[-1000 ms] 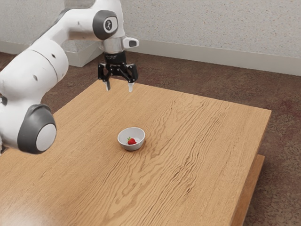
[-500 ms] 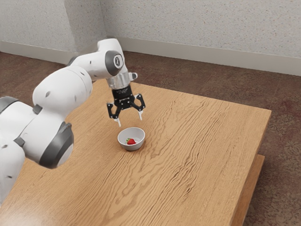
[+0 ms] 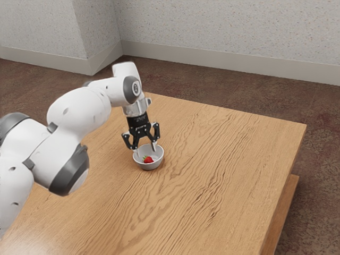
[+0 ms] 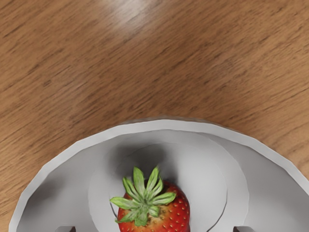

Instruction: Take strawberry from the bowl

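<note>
My gripper (image 3: 146,152) is at the bowl, its two pale fingertips apart over the bowl's opening. The white bowl (image 3: 149,166) stands upright on the wooden table. Inside it lies the red strawberry (image 3: 148,159), low and in front of the fingertips as the exterior view shows it. From the hand, the strawberry (image 4: 166,212) with its green leaves is seen close up in the bowl (image 4: 164,125), and dark bits of the two fingers (image 4: 243,229) stand at either side of it. Nothing is held.
The wooden table (image 3: 228,175) extends around the bowl, with its far edge and its edge at the exterior view's right in sight. Beyond lie a brown floor (image 3: 319,101) and a pale wall (image 3: 212,26).
My arm has come over the table, and the gripper has dropped from high above the far edge down to the bowl, fingers apart throughout. Bowl and strawberry have stayed put.
</note>
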Motion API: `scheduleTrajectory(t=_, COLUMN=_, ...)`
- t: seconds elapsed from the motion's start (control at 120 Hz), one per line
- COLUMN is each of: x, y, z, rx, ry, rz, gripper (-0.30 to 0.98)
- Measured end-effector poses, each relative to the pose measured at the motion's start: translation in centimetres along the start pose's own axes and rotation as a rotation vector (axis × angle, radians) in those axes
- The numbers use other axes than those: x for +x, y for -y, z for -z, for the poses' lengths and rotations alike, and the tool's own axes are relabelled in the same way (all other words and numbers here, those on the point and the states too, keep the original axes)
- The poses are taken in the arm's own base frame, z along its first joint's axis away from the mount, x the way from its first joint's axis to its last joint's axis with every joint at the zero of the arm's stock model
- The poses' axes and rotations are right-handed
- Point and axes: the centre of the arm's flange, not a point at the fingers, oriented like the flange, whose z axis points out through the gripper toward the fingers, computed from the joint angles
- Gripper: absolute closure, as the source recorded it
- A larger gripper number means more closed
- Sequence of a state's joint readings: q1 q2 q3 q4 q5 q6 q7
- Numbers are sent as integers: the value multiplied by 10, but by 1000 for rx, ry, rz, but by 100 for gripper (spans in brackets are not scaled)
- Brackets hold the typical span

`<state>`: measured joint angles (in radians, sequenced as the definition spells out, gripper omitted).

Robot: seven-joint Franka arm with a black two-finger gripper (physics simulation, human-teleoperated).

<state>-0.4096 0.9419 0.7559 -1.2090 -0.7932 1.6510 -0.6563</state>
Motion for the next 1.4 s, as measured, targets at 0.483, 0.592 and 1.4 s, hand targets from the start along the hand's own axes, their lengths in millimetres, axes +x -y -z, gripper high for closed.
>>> scheduleTrajectory(t=0.483, x=-6, y=-6, z=-27, rx=32, ry=-15, rz=69, gripper=41)
scheduleTrajectory(t=0.592, x=-5, y=-6, z=-34, rx=44, ry=-16, rz=78, gripper=45)
scheduleTrajectory(t=1.4, x=-139, y=-51, z=50, rx=48, ry=-140, rz=-98, gripper=60)
